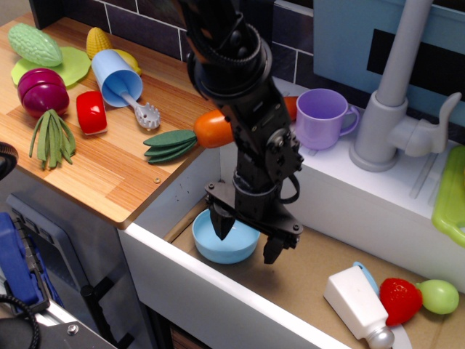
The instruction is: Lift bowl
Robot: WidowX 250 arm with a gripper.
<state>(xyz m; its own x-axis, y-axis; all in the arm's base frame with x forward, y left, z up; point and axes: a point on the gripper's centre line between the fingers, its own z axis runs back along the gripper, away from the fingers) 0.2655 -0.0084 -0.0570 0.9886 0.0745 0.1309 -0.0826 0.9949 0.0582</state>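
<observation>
Your end effector is down inside the sink basin right now, spread wide, straddling the right wall of the bowl. One finger dips inside the bowl over its glossy blue interior; the other finger hangs just outside the rim on the right. The jaws stand well apart, nothing clamped between them. Whether either finger actually touches the plastic, you cannot tell from this angle.

The bowl itself sits flat on the brown sink floor, tucked into the near left corner, close to the white front wall. The black arm comes down from the top of the view and hides part of the bowl's far rim.

Look further right along the sink floor: a white bottle lies on its side, a red strawberry just beside it, and a pale green fruit touching that.

Up on the ledge behind the sink, the purple mug stands upright next to the grey faucet. The toy carrot lies at the edge of the wooden table, partly behind the arm. Further left on that table you have the tipped light blue cup with a slotted spoon beside it, a red piece, green beans and a purple onion.
</observation>
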